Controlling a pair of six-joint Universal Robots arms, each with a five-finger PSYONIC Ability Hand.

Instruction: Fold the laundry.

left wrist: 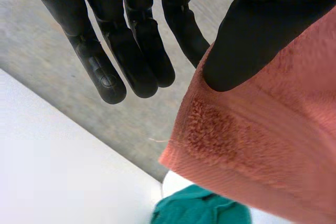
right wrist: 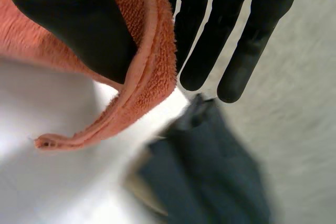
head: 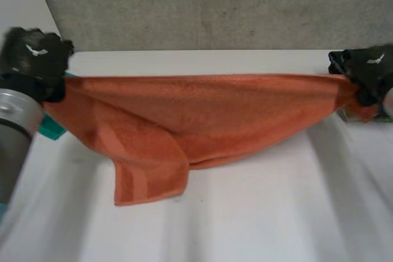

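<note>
Head view, nearest first: bare white desk; the drooping lower corner of an orange towel appears to touch it; the rest of the towel hangs stretched between 2 top corners, 1 in the left robot hand, 1 in the right robot hand. Left wrist view: thumb pinching the corner against the hand, fingers straight and spread clear of the cloth; right wrist view: thumb pinching the hem likewise, fingers straight. A teal cloth lies just below the left corner, a dark cloth near the right; grey wall behind. Likely risk: both pinches sit close to the hem, so extra tension could pull a corner free; the trailing corner could drag and crease the fold.
</note>
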